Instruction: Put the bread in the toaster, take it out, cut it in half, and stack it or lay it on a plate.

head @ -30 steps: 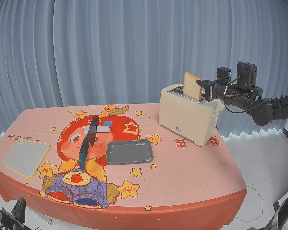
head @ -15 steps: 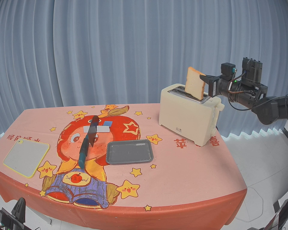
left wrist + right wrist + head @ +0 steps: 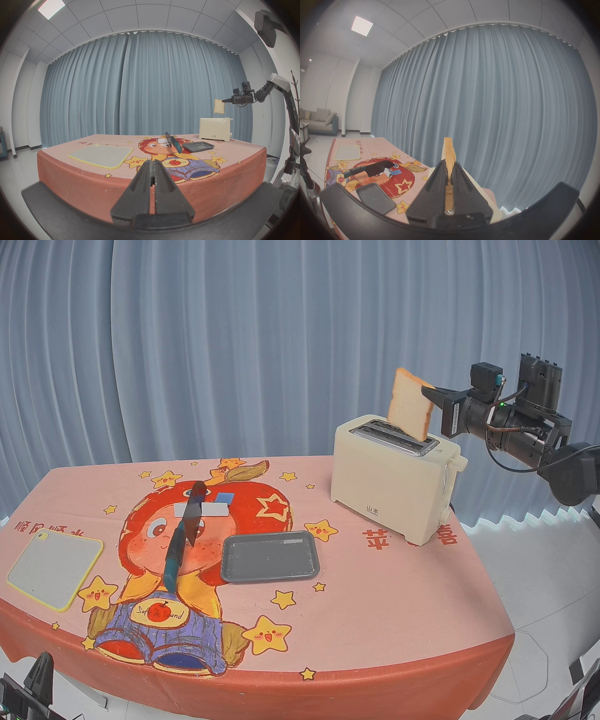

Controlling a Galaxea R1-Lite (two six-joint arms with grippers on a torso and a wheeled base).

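Note:
A slice of bread point(image 3: 409, 405) hangs just above the slots of the cream toaster point(image 3: 394, 476) at the table's far right, clear of them. My right gripper point(image 3: 430, 392) is shut on the slice's upper right edge; in the right wrist view the bread point(image 3: 449, 153) stands edge-on between the fingers point(image 3: 437, 179). A dark grey tray plate point(image 3: 270, 556) lies mid-table. A knife point(image 3: 181, 540) with a teal handle rests propped on a white block. My left gripper point(image 3: 153, 170) is shut with nothing in it, held low off the table's near left corner.
A cutting board point(image 3: 51, 566) with a yellow rim lies at the table's left edge. A small blue square point(image 3: 224, 497) sits behind the knife rest. Blue curtains hang close behind the toaster. Open cloth lies between plate and toaster.
My right gripper has lifted the bread up and slightly right, from sitting in the toaster slot to hanging clear above it. Nothing else has moved.

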